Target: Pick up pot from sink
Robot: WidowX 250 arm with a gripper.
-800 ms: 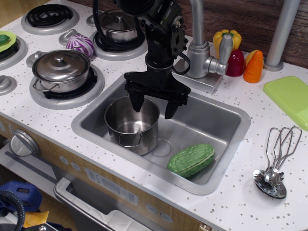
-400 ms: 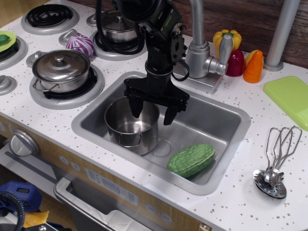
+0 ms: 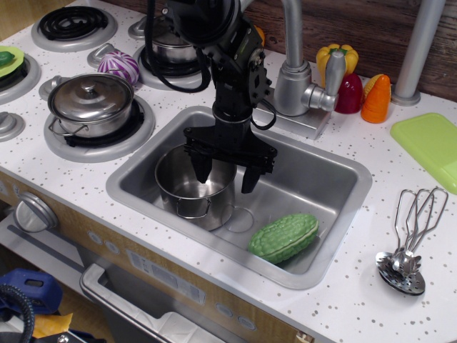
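Note:
The pot (image 3: 187, 187) is a lidless shiny steel pot with a small wire loop handle. It stands upright in the left part of the grey steel sink (image 3: 325, 179). My black gripper (image 3: 224, 176) is open and points down over the pot's right rim. The finger on the picture's left is over the inside of the pot and the other finger (image 3: 250, 176) is outside the rim. The fingers do not hold anything. The drain ring (image 3: 243, 219) lies just right of the pot.
A green bumpy vegetable (image 3: 284, 236) lies in the sink's front right. A lidded steel pot (image 3: 90, 103) sits on the left burner and another one (image 3: 171, 44) stands behind the arm. The faucet (image 3: 303, 78), toy peppers (image 3: 338, 63), a whisk (image 3: 413, 227) and a green board (image 3: 433, 143) are to the right.
The gripper has come down over the pot's right rim, still open. The pot and the vegetable have not moved.

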